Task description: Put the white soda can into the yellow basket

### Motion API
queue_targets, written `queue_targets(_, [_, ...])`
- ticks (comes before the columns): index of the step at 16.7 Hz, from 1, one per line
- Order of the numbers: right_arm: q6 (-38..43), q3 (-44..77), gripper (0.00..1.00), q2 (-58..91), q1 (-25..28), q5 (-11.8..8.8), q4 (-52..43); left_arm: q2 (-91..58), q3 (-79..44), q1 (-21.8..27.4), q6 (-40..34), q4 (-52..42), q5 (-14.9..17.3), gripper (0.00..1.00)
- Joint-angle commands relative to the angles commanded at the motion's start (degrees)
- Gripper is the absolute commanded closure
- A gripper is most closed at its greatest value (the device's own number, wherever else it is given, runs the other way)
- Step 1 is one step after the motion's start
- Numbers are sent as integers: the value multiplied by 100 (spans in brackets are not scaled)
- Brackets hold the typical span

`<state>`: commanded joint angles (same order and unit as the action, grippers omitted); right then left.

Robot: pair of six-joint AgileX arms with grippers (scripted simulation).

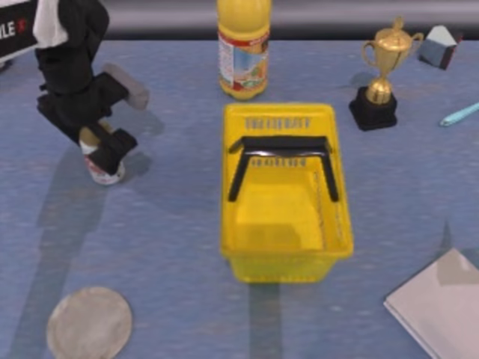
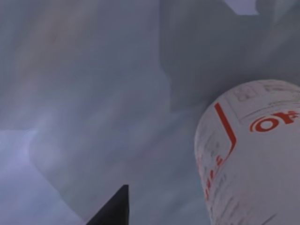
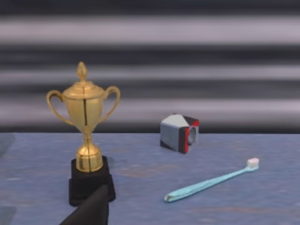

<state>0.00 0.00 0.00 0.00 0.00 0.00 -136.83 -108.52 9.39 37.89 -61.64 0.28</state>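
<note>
1. The left gripper (image 1: 101,153) is down at the table's left side, over the white soda can (image 1: 102,170), which stands on the blue tabletop (image 1: 172,247) well to the left of the yellow basket (image 1: 284,247).
2. From above, the black fingers sit on either side of the can's upper part; whether they press it cannot be told. Only the can's lower body and red label markings show below the gripper.
3. In the left wrist view the can (image 2: 253,159) fills one side, white with red print, and one dark fingertip (image 2: 115,208) shows apart from it.
4. The basket is empty and lies at the table's middle, its black handles (image 1: 283,146) folded across the opening.
5. A yellow juice bottle (image 1: 243,48) stands just behind the basket.
6. A gold trophy (image 1: 382,71) on a black base stands at the far right, with a small cube (image 1: 440,45) and a light blue toothbrush (image 1: 458,114) near it.
7. A grey round disc (image 1: 88,324) lies at the near left, a white book (image 1: 441,303) at the near right.
8. The right arm is out of the top view; its wrist camera faces the trophy (image 3: 86,136), cube (image 3: 179,132) and toothbrush (image 3: 211,183), and only one dark finger (image 3: 91,208) shows, so its state cannot be told.
</note>
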Motion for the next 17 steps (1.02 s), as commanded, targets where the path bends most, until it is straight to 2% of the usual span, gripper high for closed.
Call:
queue_targets(9, [0,0,0,0,0,0,0,0,0,0,0,0,0,98])
queue_targets(17, [0,0,0,0,0,0,0,0,0,0,0,0,0,100])
